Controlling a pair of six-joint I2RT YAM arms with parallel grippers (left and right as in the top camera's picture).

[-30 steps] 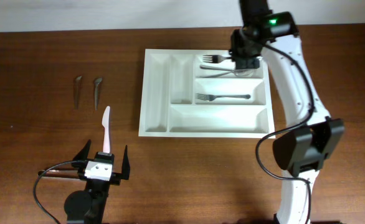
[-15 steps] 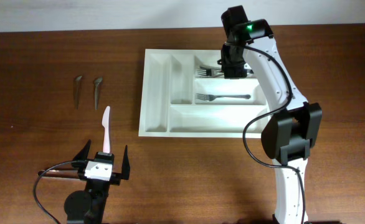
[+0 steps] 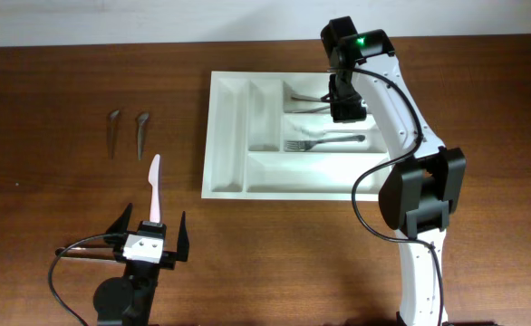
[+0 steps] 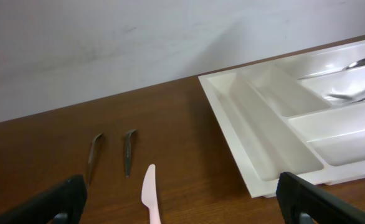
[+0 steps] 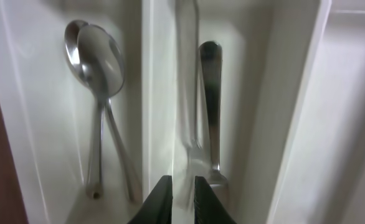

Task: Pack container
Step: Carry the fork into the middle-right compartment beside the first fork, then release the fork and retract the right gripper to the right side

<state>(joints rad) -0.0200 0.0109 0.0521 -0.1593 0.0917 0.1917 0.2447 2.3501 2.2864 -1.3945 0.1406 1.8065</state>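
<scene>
The container [image 3: 225, 136] is a white compartment tray at mid-table. My right gripper [image 3: 345, 109] hovers over it, pointing down at the divider between two long compartments. In the right wrist view its jaws [image 5: 182, 200] stand a narrow gap apart with nothing gripped. Just beyond them a blurred fork [image 5: 186, 93] lies beside a sharper fork [image 5: 211, 106]. Two spoons [image 5: 98, 74] lie in the neighbouring compartment. My left gripper [image 3: 152, 237] rests wide open near the front edge, its fingers either side of a pale plastic knife [image 4: 150, 196].
Two small dark utensils [image 3: 112, 131] [image 3: 142, 131] lie on the brown table left of the tray, beyond the knife [image 3: 155, 186]. The tray's near corner [image 4: 257, 186] shows at the right of the left wrist view. A pale wall runs behind the table.
My right gripper lowered a fork it held above the tray into the middle long compartment and parted its jaws; the fork now lies by the other fork. The left arm has not moved.
</scene>
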